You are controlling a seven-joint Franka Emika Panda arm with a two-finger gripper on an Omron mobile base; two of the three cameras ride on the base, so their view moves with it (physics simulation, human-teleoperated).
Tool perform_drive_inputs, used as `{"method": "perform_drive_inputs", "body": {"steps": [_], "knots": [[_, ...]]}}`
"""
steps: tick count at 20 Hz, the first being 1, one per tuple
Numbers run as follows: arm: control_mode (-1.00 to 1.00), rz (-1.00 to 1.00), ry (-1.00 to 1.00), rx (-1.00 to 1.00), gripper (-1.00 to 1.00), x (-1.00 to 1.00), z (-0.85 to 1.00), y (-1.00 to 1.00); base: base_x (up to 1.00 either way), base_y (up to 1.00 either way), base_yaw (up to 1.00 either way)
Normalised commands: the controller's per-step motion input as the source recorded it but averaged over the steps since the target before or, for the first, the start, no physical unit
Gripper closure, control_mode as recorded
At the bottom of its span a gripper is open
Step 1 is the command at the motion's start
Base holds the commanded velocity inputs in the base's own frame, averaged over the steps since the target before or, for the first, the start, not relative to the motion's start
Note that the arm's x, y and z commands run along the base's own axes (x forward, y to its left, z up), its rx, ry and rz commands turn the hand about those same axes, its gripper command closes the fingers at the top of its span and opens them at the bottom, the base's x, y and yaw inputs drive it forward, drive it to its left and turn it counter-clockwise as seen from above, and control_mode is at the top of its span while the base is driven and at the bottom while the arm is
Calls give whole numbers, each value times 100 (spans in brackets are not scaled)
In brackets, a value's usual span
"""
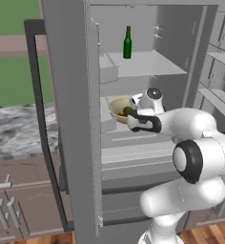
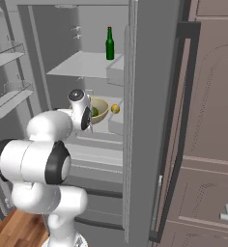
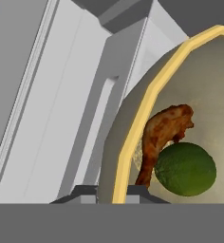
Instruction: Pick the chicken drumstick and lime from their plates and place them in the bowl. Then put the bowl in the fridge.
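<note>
The bowl (image 3: 137, 118), beige inside with a yellow rim, stands inside the open fridge (image 1: 69, 95) on a middle shelf. In it lie the brown chicken drumstick (image 3: 163, 130) and the green lime (image 3: 185, 169), touching each other. My gripper (image 3: 115, 194) is shut on the bowl's near rim, one fingertip inside the bowl and one outside. From the base, the bowl (image 1: 117, 106) and lime (image 1: 127, 110) show just beyond my white hand; the right base view has the bowl (image 2: 101, 110) too. The plates are out of view.
A green bottle (image 1: 127, 43) stands on the upper shelf (image 1: 148, 64). A small yellow fruit (image 2: 115, 109) lies right of the bowl. Door racks (image 2: 9, 99) hang on the open door at one side, and the other grey door (image 2: 149, 96) stands close by. Brown cabinets (image 2: 207, 144) flank the fridge.
</note>
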Motion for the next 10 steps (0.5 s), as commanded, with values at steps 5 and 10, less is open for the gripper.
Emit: {"method": "perform_drive_inputs", "body": {"steps": [5, 10], "knots": [[-100, 0, 0, -3, 100, 24, -15, 11, 0, 0, 0], [-100, 0, 0, 0, 100, 36, -10, 8, 0, 0, 0]]}}
